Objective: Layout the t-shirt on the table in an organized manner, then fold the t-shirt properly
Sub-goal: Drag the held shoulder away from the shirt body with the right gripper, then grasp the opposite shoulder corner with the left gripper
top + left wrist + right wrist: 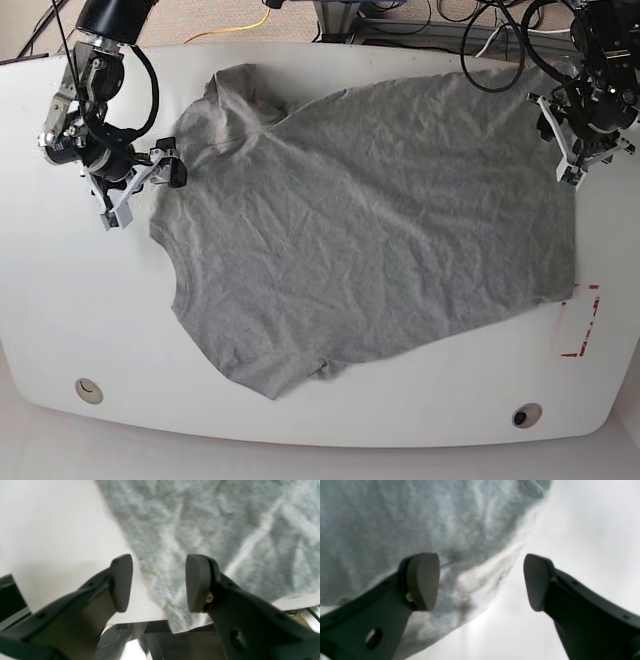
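1. Right gripper (pixel 166 170) at the left of the base view, just above the table (pixel 60 300), at the t-shirt's (pixel 370 230) sleeve edge; jaws spread wide in the wrist view (pixel 481 582), nothing between them, grey cloth under the left pad and bare white tabletop (pixel 582 525) under the right one.
2. T-shirt spread flat and wrinkled across the middle of the table, lying at a slant: collar and one sleeve toward the far left, hem toward the right, a second sleeve pointing at the near edge. No lettering visible on the upward face.
3. Two round grommet holes near the front edge, one at the left (pixel 88 390), one at the right (pixel 526 413), both clear of the cloth.
4. Red-taped mark (pixel 580 322) at the right, just beside the hem's near corner.
5. Left gripper (pixel 578 150) at the far right, over the hem's far corner; jaws parted in the wrist view (pixel 159 583), empty, grey fabric (pixel 200 525) running between the pads to the table edge.
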`<act>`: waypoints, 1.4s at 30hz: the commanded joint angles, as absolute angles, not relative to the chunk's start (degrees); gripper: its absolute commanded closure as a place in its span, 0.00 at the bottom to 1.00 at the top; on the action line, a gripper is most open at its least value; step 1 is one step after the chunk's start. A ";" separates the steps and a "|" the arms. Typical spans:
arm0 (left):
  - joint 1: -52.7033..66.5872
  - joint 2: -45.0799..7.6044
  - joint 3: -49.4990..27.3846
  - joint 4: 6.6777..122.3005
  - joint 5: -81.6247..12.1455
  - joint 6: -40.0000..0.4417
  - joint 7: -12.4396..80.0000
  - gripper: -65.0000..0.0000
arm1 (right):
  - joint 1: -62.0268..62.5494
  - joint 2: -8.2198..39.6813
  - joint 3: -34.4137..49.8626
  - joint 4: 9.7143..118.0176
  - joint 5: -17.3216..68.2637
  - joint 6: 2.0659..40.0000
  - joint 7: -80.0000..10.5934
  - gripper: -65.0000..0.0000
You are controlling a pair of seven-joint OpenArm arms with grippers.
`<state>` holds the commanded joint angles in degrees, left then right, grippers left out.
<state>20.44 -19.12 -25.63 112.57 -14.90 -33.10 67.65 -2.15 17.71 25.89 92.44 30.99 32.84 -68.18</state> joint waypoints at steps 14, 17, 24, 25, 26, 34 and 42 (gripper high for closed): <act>21.32 -17.63 -25.63 112.92 -14.90 -33.10 67.65 0.52 | -4.00 15.52 25.63 87.52 23.52 39.96 -62.90 0.25; 21.41 -17.54 -25.71 112.92 -14.90 -33.10 67.65 0.52 | -4.70 14.02 25.63 87.78 23.52 40.00 -62.90 0.25; 21.67 -15.87 -31.78 112.92 -16.31 -34.33 67.65 0.52 | -5.76 12.53 25.63 87.78 23.16 40.00 -62.81 0.58; 21.67 -15.60 -34.42 112.92 -17.98 -36.70 67.65 0.51 | -5.76 12.53 25.63 87.69 23.16 40.00 -62.81 0.70; 21.67 -15.60 -36.00 112.84 -19.03 -38.46 67.65 0.51 | -5.76 12.53 25.63 87.69 23.16 40.00 -62.81 0.77; 24.75 -15.52 -42.68 112.66 -23.43 -40.00 67.91 0.51 | -5.32 12.62 25.63 87.69 23.16 40.00 -62.81 0.91; 30.46 -15.52 -42.86 112.48 -27.56 -40.00 67.91 0.35 | -5.32 12.62 25.54 87.69 23.16 40.00 -62.81 0.91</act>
